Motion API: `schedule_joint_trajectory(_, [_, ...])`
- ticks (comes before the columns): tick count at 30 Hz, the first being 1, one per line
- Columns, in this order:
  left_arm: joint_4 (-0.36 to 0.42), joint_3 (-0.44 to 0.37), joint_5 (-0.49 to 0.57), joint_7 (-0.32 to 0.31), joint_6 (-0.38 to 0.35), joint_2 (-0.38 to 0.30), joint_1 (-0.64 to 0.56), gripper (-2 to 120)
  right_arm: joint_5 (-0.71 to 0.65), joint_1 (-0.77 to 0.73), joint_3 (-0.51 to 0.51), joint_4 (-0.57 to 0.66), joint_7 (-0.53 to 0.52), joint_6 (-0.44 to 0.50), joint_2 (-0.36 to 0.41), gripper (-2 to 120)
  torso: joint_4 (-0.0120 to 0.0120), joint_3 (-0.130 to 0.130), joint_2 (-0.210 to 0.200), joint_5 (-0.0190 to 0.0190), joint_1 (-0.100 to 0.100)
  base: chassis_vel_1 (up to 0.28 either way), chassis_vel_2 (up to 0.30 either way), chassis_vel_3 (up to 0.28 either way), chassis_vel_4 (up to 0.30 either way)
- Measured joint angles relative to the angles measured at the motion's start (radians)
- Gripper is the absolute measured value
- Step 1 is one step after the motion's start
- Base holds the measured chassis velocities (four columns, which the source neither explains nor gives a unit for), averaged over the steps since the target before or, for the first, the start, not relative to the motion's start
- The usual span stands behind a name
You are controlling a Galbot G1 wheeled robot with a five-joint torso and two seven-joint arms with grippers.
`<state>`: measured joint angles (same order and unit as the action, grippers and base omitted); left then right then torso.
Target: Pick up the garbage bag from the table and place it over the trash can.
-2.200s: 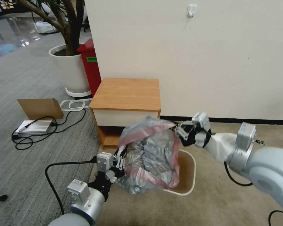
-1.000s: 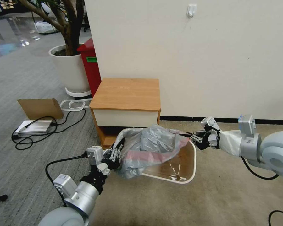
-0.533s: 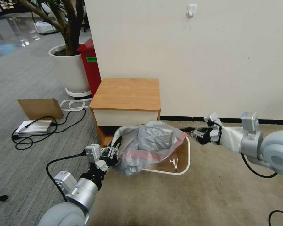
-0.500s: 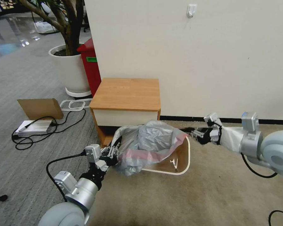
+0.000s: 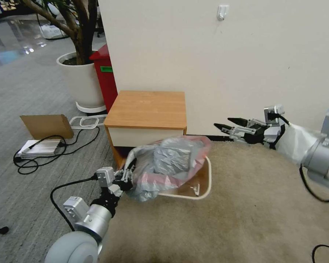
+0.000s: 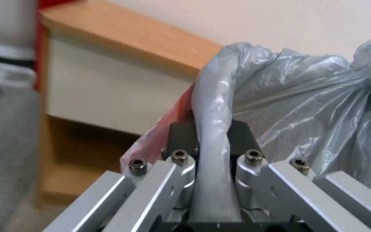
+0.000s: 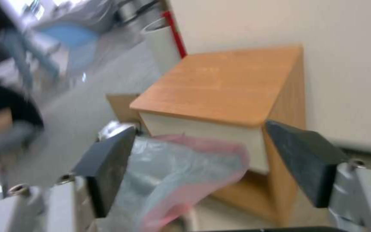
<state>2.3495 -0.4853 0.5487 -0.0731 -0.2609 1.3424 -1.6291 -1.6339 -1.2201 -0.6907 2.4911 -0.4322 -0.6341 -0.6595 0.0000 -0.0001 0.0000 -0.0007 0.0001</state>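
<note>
- We see the left gripper (image 5: 125,174) low at the left side of the trash can (image 5: 204,184), its dark pads (image 6: 181,137) pinched tight on the can's rim with the garbage bag (image 5: 168,160) over it.
- In the left wrist view the can's rim, covered by the grey garbage bag (image 6: 213,122), runs straight up between the two pads, with a bit of the pink band showing just beside them.
- We find the bag bunched over the left and far part of the can's mouth, puffed up in crinkled folds; its pink-edged rim reaches toward the can's far right corner, while the near right part of the opening lies uncovered.
- The can stands on the beige carpet just in front of the table (image 5: 148,109), and the bag's top edge overlaps the white drawer front from the head view.
- Our right gripper (image 5: 223,124) hangs in the air to the right of the table, above and apart from the bag, with its black fingers (image 7: 104,167) spread wide and nothing between them.
- From the right wrist view the bag (image 7: 185,170) shows between the spread fingers farther off, with the table (image 7: 224,87) behind it.
- The table's orange-brown top is bare.
- Behind the table we make out a red bin (image 5: 105,75) and a white planter (image 5: 80,82) holding a tree.
</note>
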Motion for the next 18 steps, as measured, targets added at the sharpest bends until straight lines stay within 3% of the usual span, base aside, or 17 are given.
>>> schedule_joint_trajectory(1, [-0.002, 0.001, -0.023, -0.014, 0.021, 0.000, 0.002, 7, -0.098, -0.009, 0.019, 0.010, -0.077, 0.005, -0.032, 89, 0.0001, 0.000, 0.000, 0.0008, 0.000, 0.000, 0.000, 0.000, 0.000])
schedule_joint_trajectory(5, [-0.002, -0.003, -0.049, -0.023, 0.042, -0.003, 0.000, 7, -0.243, -0.025, 0.032, 0.016, -0.180, 0.009, -0.078, 99, 0.0000, 0.000, 0.000, 0.0007, 0.000, 0.000, 0.000, 0.000, 0.000])
schedule_joint_trajectory(7, [0.002, -0.007, -0.062, -0.031, 0.078, -0.007, 0.002, 7, -0.433, -0.025, 0.045, 0.016, -0.289, 0.053, -0.116, 100, 0.0001, 0.000, 0.000, 0.0006, 0.000, 0.000, 0.000, 0.000, 0.000])
schedule_joint_trajectory(18, [-0.025, 0.005, -0.068, -0.051, 0.144, -0.010, 0.019, 7, -0.501, -0.020, 0.123, 0.012, -0.206, 0.040, -0.183, 99, 0.0000, 0.000, 0.000, 0.0006, 0.000, 0.000, 0.000, 0.000, 0.000])
